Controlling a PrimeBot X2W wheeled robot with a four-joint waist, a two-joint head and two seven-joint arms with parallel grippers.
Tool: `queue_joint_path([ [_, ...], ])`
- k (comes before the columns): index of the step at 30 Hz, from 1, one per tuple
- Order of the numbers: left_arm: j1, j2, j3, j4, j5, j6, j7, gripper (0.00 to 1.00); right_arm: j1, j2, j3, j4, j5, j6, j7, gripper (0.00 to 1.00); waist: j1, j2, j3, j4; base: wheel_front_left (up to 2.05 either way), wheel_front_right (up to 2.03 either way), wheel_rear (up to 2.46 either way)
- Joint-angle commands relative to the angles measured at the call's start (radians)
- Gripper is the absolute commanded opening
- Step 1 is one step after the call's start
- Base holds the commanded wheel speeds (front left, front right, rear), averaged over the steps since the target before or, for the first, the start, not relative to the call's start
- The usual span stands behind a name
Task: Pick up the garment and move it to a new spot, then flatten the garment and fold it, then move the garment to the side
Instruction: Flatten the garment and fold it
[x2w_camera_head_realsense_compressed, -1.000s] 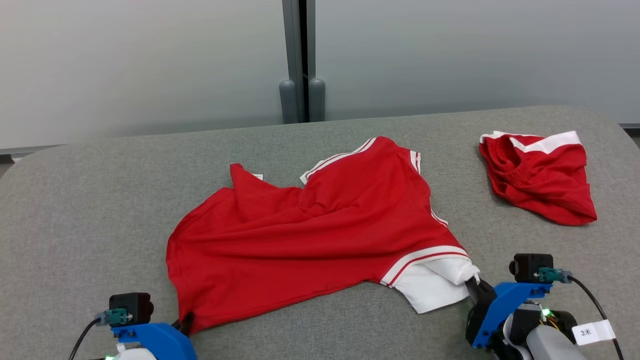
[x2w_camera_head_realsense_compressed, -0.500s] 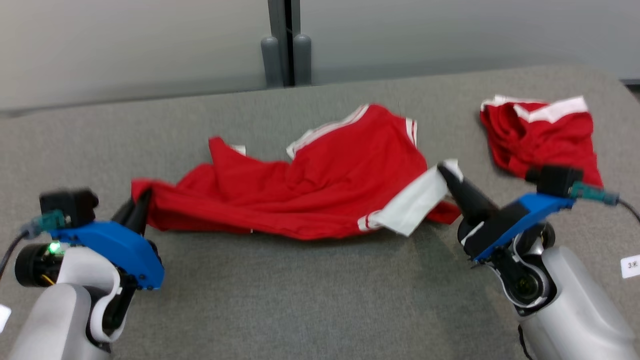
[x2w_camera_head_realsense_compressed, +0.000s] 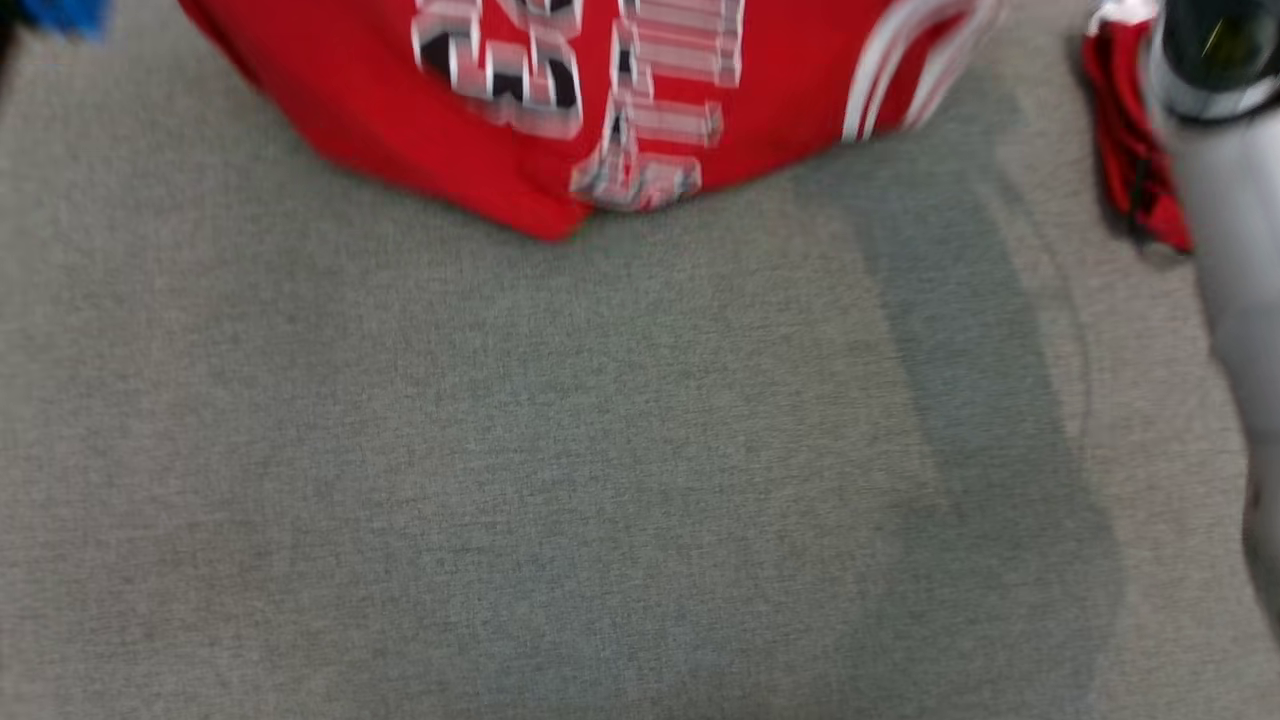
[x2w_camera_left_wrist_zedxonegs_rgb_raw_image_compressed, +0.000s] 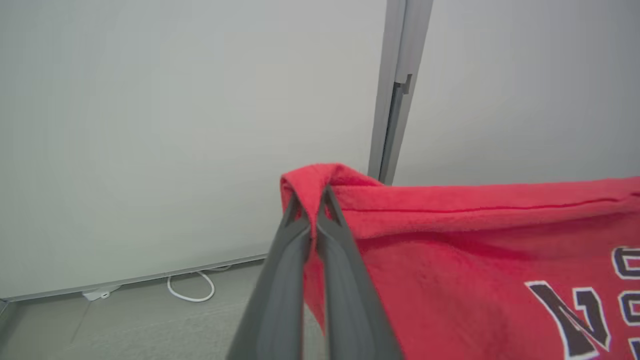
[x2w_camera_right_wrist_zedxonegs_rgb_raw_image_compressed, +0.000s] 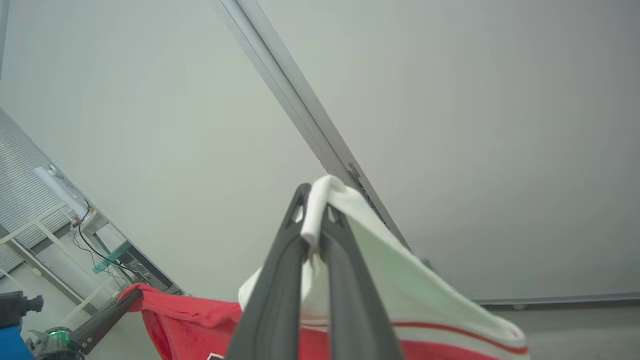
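Observation:
The garment (x2w_camera_head_realsense_compressed: 480, 120) is a red shirt with white trim and blurred lettering. It hangs across the top of the head view, its lowest fold near the grey table (x2w_camera_head_realsense_compressed: 560, 480). In the left wrist view my left gripper (x2w_camera_left_wrist_zedxonegs_rgb_raw_image_compressed: 312, 200) is shut on a red corner of the garment (x2w_camera_left_wrist_zedxonegs_rgb_raw_image_compressed: 450, 250), held up in front of the wall. In the right wrist view my right gripper (x2w_camera_right_wrist_zedxonegs_rgb_raw_image_compressed: 312, 210) is shut on the garment's white edge (x2w_camera_right_wrist_zedxonegs_rgb_raw_image_compressed: 380, 260). The left gripper (x2w_camera_right_wrist_zedxonegs_rgb_raw_image_compressed: 132, 295) also shows there at the lower left, pinching the far red corner.
A second red piece of clothing (x2w_camera_head_realsense_compressed: 1125, 160) lies at the table's right, partly behind my pale right forearm (x2w_camera_head_realsense_compressed: 1230, 230). A grey wall with a vertical post (x2w_camera_left_wrist_zedxonegs_rgb_raw_image_compressed: 397, 90) stands behind the table. A white cable (x2w_camera_left_wrist_zedxonegs_rgb_raw_image_compressed: 190, 290) lies on the floor by the wall.
Both grippers have lifted the garment off the table; it now hangs spread between them with its lettered side showing. The head camera has tilted down toward the table.

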Motion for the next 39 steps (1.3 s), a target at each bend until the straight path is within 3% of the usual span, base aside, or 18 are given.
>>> queue_joint_path([
  [1,-0.059,-0.001,0.003,0.025,-0.006,-0.003,-0.013,0.00,-0.062,0.010,0.000,0.017,0.006,0.000,-0.019,0.00,-0.0004,-0.0004,0.040,0.024,0.00,0.00,0.00],
  [9,-0.386,-0.021,0.028,0.202,-0.036,-0.008,-0.068,0.00,-0.418,0.009,0.045,0.122,-0.012,0.000,-0.117,0.00,-0.0004,-0.0004,0.084,0.015,0.00,0.00,0.00],
  [18,-0.513,-0.027,-0.050,0.311,-0.077,-0.008,-0.083,0.00,-0.559,-0.054,0.125,0.140,0.012,0.000,-0.157,0.00,-0.0004,-0.0004,0.072,0.026,0.00,0.00,0.00],
  [22,-0.436,-0.011,-0.118,0.324,-0.138,-0.008,-0.059,0.00,-0.469,-0.082,0.183,0.097,0.050,0.000,-0.158,0.00,-0.0004,-0.0004,0.044,0.021,0.00,0.00,0.00],
  [30,-0.128,0.102,-0.288,0.243,-0.311,-0.008,-0.016,0.00,-0.127,-0.150,0.330,-0.058,0.145,0.000,-0.137,0.00,-0.0004,-0.0004,-0.100,-0.005,0.00,0.00,0.00],
  [39,0.265,0.230,-0.445,0.051,-0.471,-0.007,0.145,0.00,0.292,-0.324,0.451,-0.198,0.187,0.000,0.003,0.00,-0.0004,-0.0004,-0.332,-0.014,0.00,0.00,0.00],
])
